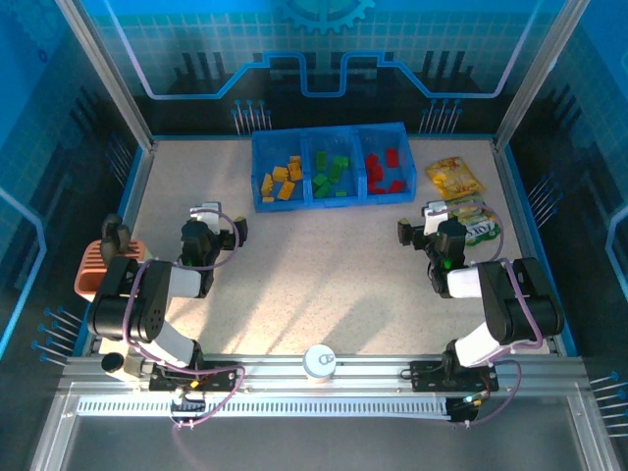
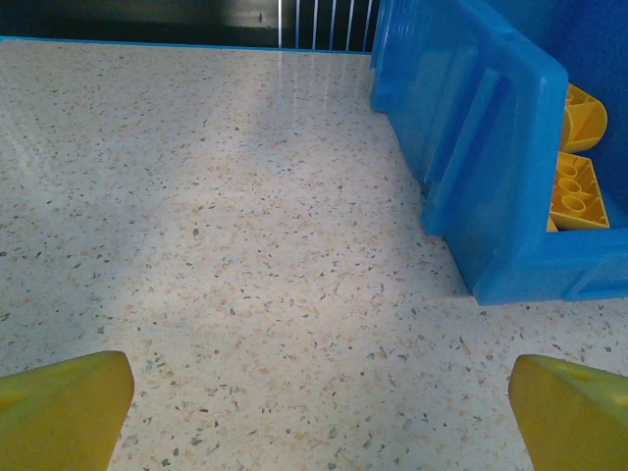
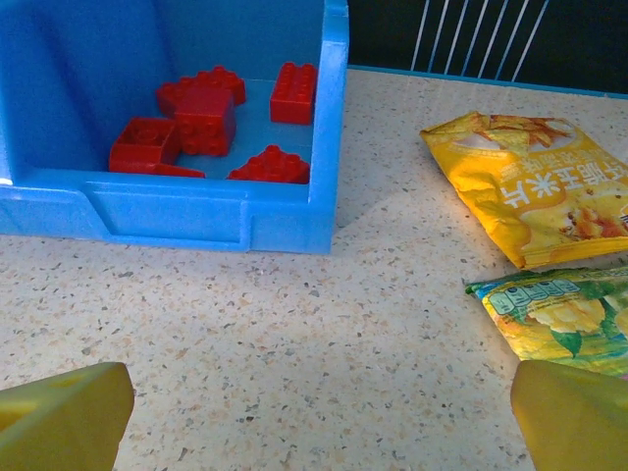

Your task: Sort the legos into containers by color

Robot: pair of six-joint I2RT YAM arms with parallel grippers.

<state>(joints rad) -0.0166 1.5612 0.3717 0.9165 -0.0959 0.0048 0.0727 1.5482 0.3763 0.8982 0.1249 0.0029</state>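
Three colours sit split across the containers (image 1: pixel 330 203) | yellow-orange legos (image 1: pixel 281 180) left, green legos (image 1: pixel 332 175) middle, red legos (image 1: pixel 385 169) right | my left claw (image 2: pixel 316 412) and right claw (image 3: pixel 319 417) both spread, holding nothing, over the counter (image 1: pixel 324 280) | I judge sorting done, none loose.

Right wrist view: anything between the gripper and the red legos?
Only the low front wall of the tray: the red legos lie behind it, inside the compartment. Bare table runs from the open right gripper to that wall. The snack packets lie off to the right, outside the path.
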